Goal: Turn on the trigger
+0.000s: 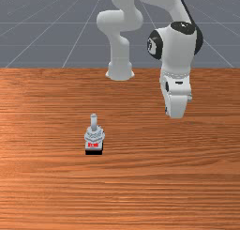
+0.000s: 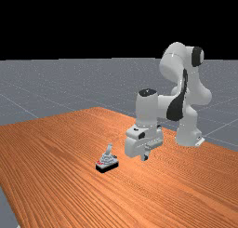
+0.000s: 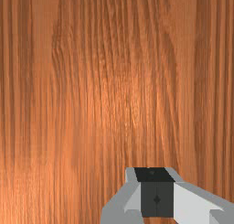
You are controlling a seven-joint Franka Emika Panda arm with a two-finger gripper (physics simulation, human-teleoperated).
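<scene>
Gripper (image 3: 156, 192) closed, fingers together, empty, above the worktop (image 1: 164, 187). Trigger (image 1: 94, 136) sits toward the front view's left and nearer that camera, so I'd go across that way. Stepped pale-grey body, black base (image 1: 93, 152), smooth rounded lever (image 1: 93, 122) standing up; streaky wood grain.

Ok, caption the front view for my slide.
Grey trigger, lever up, on the wooden table; the arm hangs apart, toward the front view's right.
</scene>
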